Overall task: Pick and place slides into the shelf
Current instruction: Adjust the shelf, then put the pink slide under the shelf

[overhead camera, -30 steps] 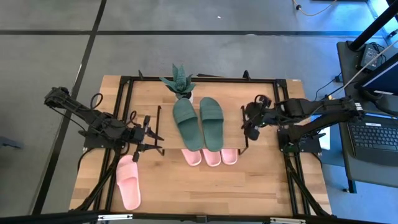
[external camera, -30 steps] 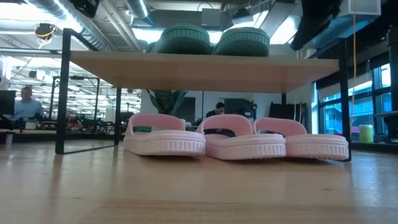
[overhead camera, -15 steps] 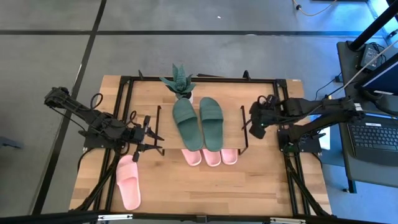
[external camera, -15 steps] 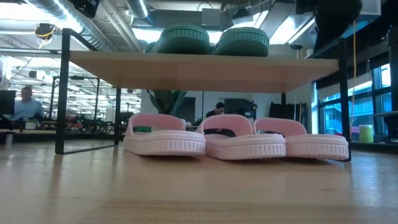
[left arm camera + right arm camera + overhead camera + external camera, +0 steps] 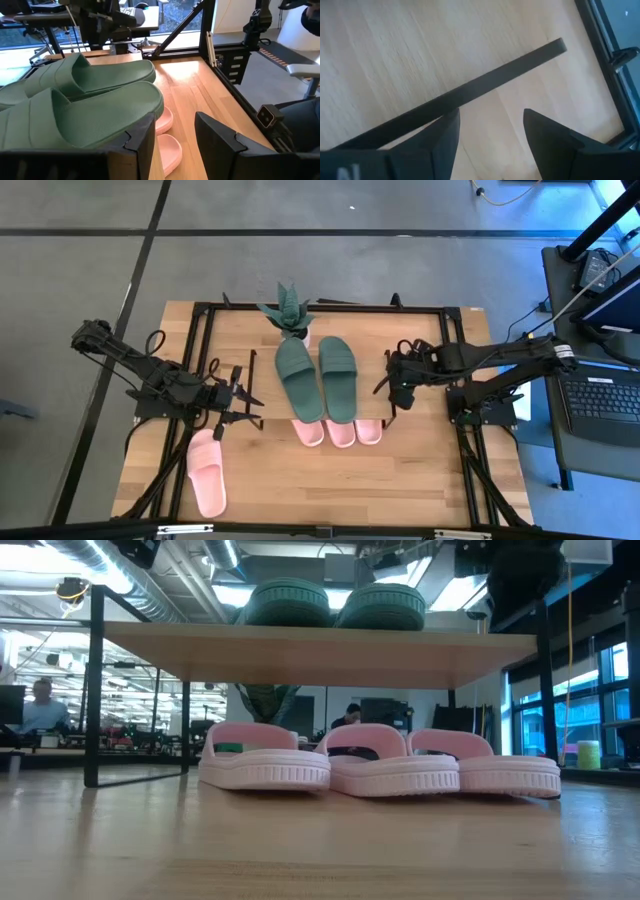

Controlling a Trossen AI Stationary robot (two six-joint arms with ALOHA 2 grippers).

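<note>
The shelf [image 5: 372, 385] stands mid-table on thin black legs [image 5: 92, 690]. Two dark green slides [image 5: 318, 378] lie side by side on its top board [image 5: 320, 645]. Three light pink slides [image 5: 380, 760] rest on the table under it, their near ends [image 5: 341, 433] poking out. A fourth pink slide [image 5: 207, 472] lies sole-down at the near left. My right gripper [image 5: 392, 385] is open at the shelf's right side. My left gripper [image 5: 245, 398] is open at the shelf's left side, looking across the green slides [image 5: 75, 105]. My right gripper points steeply down from the table's right. One open finger [image 5: 442, 132] stands at the black bar [image 5: 485, 82] of the shelf's right frame, and the bar runs across in front of both fingers. My left gripper's finger [image 5: 142, 145] stands at the top board's left edge; whether it touches cannot be told.
A small potted plant [image 5: 288, 312] stands at the shelf's far end. A black frame [image 5: 460, 380] runs around the tabletop. Bare wood [image 5: 400, 480] lies toward the near edge. A laptop [image 5: 600, 395] sits on a stand to the right. People show far behind [image 5: 40, 705].
My right gripper drew back a little toward the table's right edge, then went left to the shelf's right side. The shelf, with the green slides on it, has slid a little toward the table's left. The pink slides have stayed where they were.
</note>
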